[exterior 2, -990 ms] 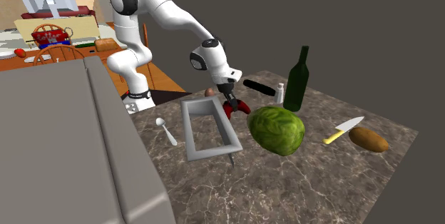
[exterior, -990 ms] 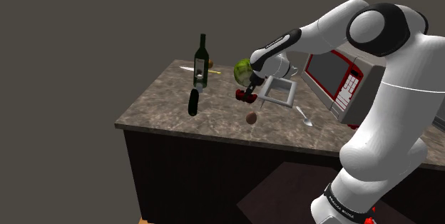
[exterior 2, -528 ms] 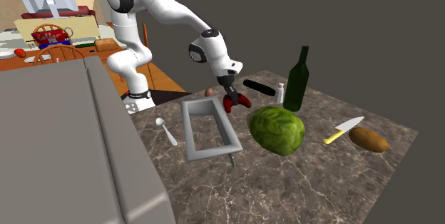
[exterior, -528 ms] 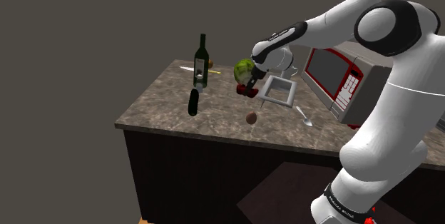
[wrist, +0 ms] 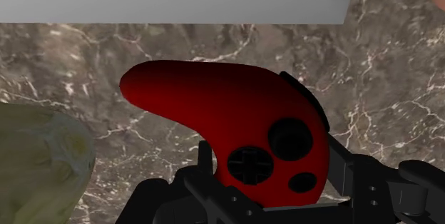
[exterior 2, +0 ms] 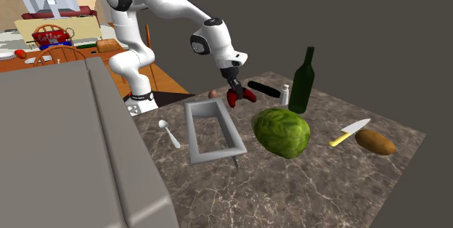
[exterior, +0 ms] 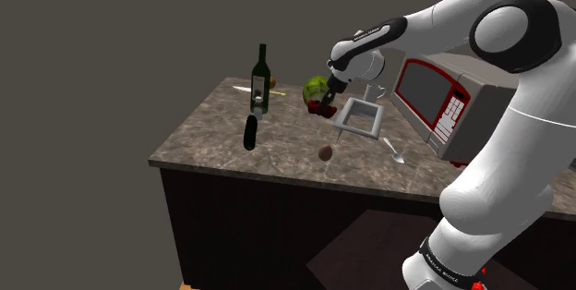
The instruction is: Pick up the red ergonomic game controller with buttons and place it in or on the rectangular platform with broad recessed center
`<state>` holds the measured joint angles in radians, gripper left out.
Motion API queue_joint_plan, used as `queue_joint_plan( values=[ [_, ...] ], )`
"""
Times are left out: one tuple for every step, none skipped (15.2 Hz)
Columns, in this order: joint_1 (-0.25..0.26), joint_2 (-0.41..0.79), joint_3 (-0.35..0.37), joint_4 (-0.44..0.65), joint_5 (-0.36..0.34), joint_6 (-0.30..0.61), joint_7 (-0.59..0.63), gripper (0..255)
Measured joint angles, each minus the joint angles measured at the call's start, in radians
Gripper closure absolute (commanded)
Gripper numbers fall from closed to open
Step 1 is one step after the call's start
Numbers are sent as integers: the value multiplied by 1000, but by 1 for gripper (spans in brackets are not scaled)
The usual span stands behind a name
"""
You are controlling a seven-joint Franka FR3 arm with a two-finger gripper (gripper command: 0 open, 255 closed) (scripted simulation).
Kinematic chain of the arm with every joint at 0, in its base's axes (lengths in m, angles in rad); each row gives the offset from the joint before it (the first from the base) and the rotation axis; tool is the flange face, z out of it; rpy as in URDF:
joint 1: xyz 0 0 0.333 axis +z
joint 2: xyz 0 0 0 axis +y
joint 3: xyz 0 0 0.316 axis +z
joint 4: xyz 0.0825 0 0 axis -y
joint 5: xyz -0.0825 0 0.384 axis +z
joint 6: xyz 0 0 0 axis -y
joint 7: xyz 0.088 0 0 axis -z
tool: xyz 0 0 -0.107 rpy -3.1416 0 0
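1. Tool state: the tool (wrist: pixel 274 187) is closed on the controller (wrist: pixel 235 123). Both fingers clasp the end that carries the black buttons, and 1 red horn extends beyond the fingertips.
2. Position: the controller (exterior 2: pixel 240 96) hangs under the tool (exterior 2: pixel 234 88), clear of the worktop (exterior 2: pixel 327 183). It is near a corner of the tray (exterior 2: pixel 192 128), on the side facing the cabbage (exterior 2: pixel 282 133).
3. Change: compared with 1.0 s ago, the arm has risen. In the shoulder view the controller (exterior: pixel 322 106) sits higher and closer to the cabbage (exterior: pixel 315 87). The tray (exterior: pixel 354 103) has not moved.
4. Markings: the bottle (exterior: pixel 259 83) bears a pale label, and its writing cannot be read.
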<state>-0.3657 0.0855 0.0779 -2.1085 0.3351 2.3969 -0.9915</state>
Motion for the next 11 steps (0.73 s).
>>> queue_joint_plan(
  values=[
    [0, -5, 0, 7, -4, -12, 6, 255],
    [0, -14, -1, 13, -7, -26, 11, 255],
    [0, -18, -1, 19, -10, -36, 15, 255],
    [0, -26, -1, 22, -13, -47, 20, 255],
    [-1, -31, -3, 32, -16, -61, 22, 255],
    [-1, -36, -3, 39, -19, -73, 27, 255],
    [-2, -42, -4, 45, -22, -85, 31, 255],
    [-2, -48, -4, 52, -24, -97, 34, 255],
    [-4, -54, -6, 58, -26, -110, 36, 255],
    [-4, -57, -6, 71, -30, -125, 42, 255],
    [-3, -62, -6, 76, -32, -134, 46, 255]
  ],
)
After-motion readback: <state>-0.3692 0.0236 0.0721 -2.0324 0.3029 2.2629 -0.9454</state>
